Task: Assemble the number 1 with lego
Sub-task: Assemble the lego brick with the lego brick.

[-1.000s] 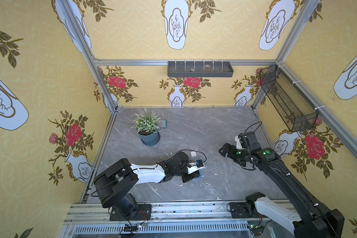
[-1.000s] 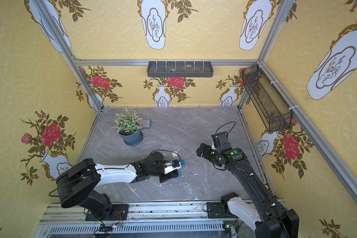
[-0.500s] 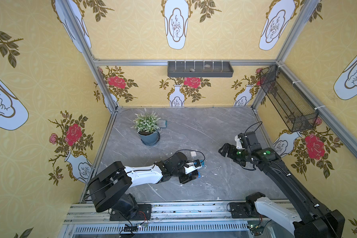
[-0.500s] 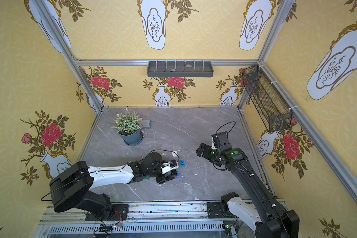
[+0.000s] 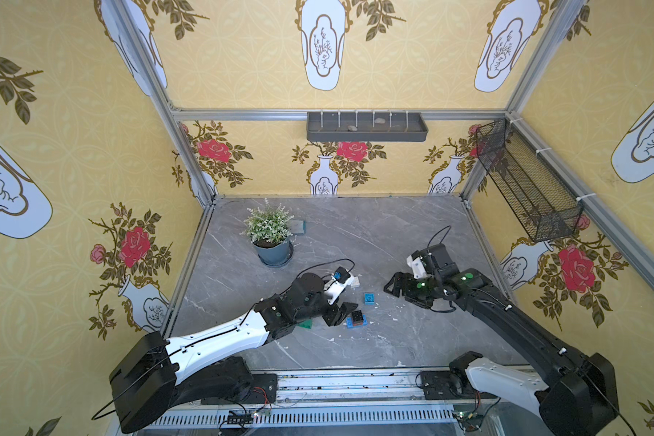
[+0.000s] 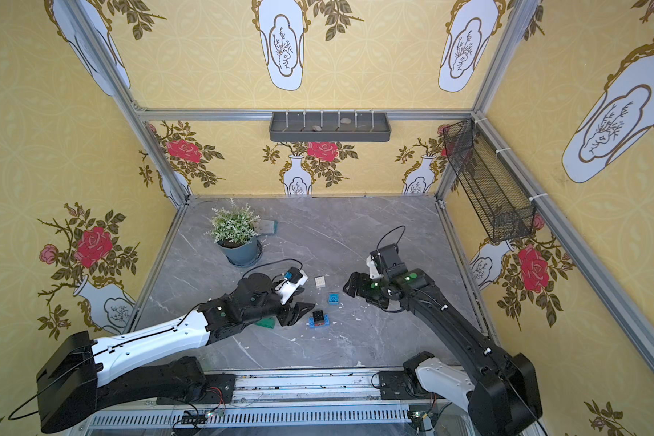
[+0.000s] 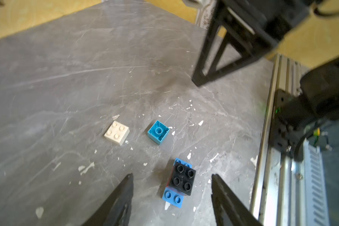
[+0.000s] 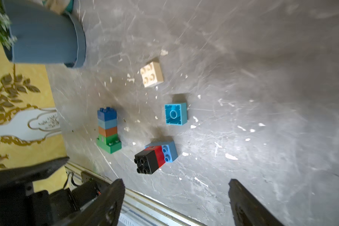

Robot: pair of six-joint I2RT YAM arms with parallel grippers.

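Tabletop (image 5: pixel 355 234) of grey marble pattern carries everything. The left arm (image 5: pixel 223 336) and the right arm (image 5: pixel 506 321) reach over it from the near edge. The left hand (image 7: pixel 171 175) is well above the surface, its fingers moderately apart and holding nothing. The right hand (image 8: pixel 175 181) hangs on the other side of the bricks, its fingers wide apart and holding nothing.

The potted plant (image 5: pixel 272 249) stands further back, well apart from both hands. The lego (image 5: pixel 369 298) is in the middle, between the two hands.

The tall stack (image 8: pixel 107 129) has a long green brick as base, then green, orange-brown, light blue and blue. In both top views the left arm hides most of it. The short stack (image 7: pixel 182 180), black on red on a long blue brick, is just in front of the left fingers and does not touch them.

The light blue brick (image 7: pixel 158 132) lies near it, hollow side up. The white brick (image 7: pixel 116 133) lies studs up beside the light blue one, apart from it. Marks on the studs are too blurred to read.
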